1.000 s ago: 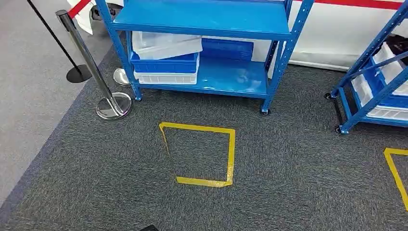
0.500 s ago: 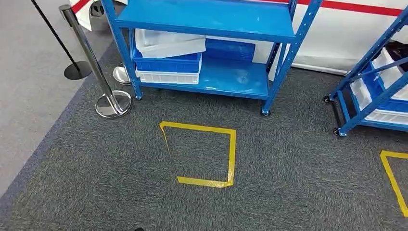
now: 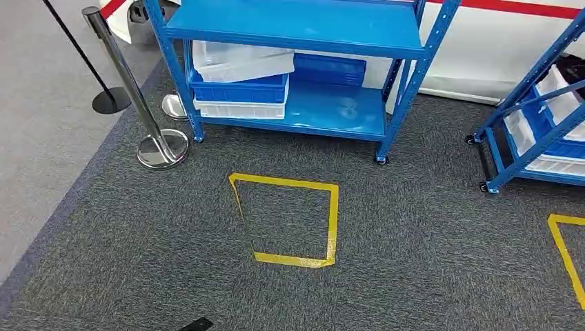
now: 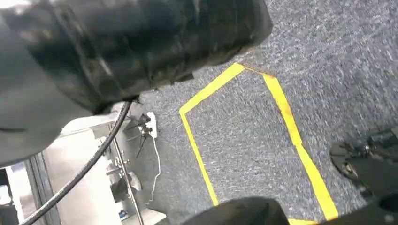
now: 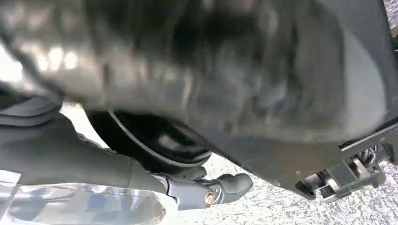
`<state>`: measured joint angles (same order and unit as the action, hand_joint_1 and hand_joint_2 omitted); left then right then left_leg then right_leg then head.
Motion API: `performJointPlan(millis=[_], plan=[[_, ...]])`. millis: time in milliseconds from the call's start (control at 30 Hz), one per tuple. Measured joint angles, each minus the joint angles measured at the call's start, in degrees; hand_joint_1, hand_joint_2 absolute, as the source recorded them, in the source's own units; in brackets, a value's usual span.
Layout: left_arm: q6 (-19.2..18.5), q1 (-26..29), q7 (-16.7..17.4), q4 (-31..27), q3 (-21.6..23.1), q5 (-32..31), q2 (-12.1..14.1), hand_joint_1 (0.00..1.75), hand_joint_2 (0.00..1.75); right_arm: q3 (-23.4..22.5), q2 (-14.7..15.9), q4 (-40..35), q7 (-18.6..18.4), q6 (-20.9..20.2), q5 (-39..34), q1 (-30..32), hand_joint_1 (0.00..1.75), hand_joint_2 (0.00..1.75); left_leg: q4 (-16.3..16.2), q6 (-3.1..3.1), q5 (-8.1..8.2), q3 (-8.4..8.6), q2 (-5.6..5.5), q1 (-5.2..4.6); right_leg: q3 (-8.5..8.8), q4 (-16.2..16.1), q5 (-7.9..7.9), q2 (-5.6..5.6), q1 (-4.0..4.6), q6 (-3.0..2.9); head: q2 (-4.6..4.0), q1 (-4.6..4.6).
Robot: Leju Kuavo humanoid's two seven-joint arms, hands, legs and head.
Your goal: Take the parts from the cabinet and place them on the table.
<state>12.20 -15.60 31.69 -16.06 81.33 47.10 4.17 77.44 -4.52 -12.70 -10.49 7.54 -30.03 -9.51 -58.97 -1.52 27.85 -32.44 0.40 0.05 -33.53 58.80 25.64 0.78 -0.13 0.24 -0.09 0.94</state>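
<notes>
Blue cabinet (image 3: 296, 69) stands ahead past the yellow tape square (image 3: 286, 221), its stacked bins (image 3: 238, 83) perhaps holding the parts, so carrying could lie ahead or be over; how either hand's fingers lie I cannot tell.

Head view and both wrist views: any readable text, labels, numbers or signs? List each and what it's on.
None readable in any view.
Blue shelving unit: no label or number visible.
White and blue bins on its lower shelf: plain sides, no markings that can be made out.
Yellow tape square on the carpet: a floor marking, no lettering.
White panel with red stripe behind the shelves: no writing visible.
Wrist views: blurred dark robot parts, no text.
</notes>
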Motion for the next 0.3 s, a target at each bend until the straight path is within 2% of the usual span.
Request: performJointPlan(millis=[100, 300], plan=[[0.74, -0.69, 0.55, 0.0, 0.0, -0.37, -0.48, 0.0, 0.0, 0.0, 0.15, 0.02, -0.24, -1.62, 0.48, -0.2, 0.0, 0.0, 0.01, 0.01, -0.01, 0.03, 0.0, 0.03, 0.01, 0.0, 0.0, 0.01, 0.03, 0.0, 0.0, -0.02], [0.55, -1.86, -0.33, 0.0, 0.0, 2.16, -1.07, 0.0, 0.0, 0.79, 0.68, 0.11, -3.98, -4.29, 2.32, -0.77, 0.0, 0.0, 0.03, 0.06, -0.05, 0.13, 0.04, 0.05, 0.08, 0.02, -0.01, 0.01, 0.04, 0.0, 0.0, -0.02]])
